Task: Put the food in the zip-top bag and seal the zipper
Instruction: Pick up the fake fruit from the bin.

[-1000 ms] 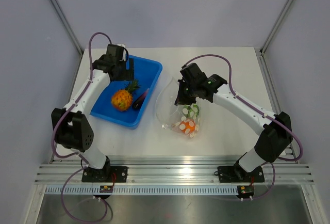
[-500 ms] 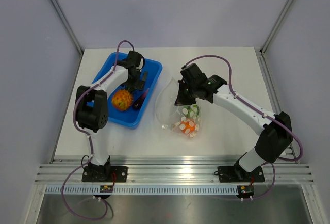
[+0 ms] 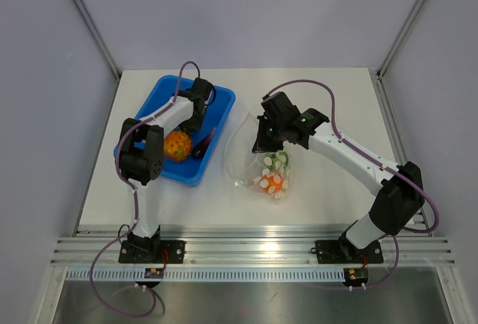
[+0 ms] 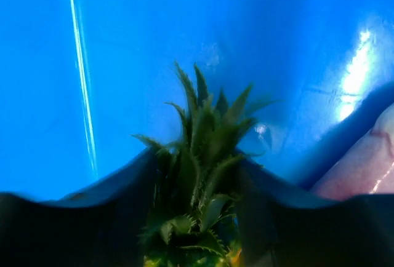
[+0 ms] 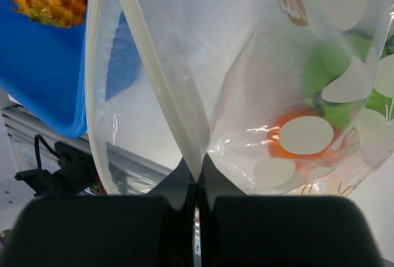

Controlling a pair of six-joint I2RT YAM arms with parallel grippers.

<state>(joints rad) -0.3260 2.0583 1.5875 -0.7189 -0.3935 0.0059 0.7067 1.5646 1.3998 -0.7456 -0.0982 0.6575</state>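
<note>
In the left wrist view the green leaves of the pineapple [image 4: 203,156] stand between my left gripper's [image 4: 200,218] dark fingers [image 4: 92,224], which press against the crown on both sides. From above, the pineapple [image 3: 177,145] and the dark eggplant [image 3: 203,145] lie in the blue tray [image 3: 166,89], with the left gripper [image 3: 193,120] over the crown. My right gripper [image 3: 263,143] is shut on the zip-top bag [image 3: 243,152] at its zipper [image 5: 157,64], holding the mouth up. An orange ball [image 5: 295,138] and a green ball [image 5: 326,76] sit inside the bag.
The blue tray [image 5: 43,82] lies just left of the bag's mouth. The aluminium rail [image 3: 254,251] with both arm bases runs along the near table edge. Slanted frame posts [image 3: 89,22] rise at the back corners.
The left arm came down from above the tray to the pineapple's crown, and its jaws closed in on the leaves. The right arm and the bag have stayed still.
</note>
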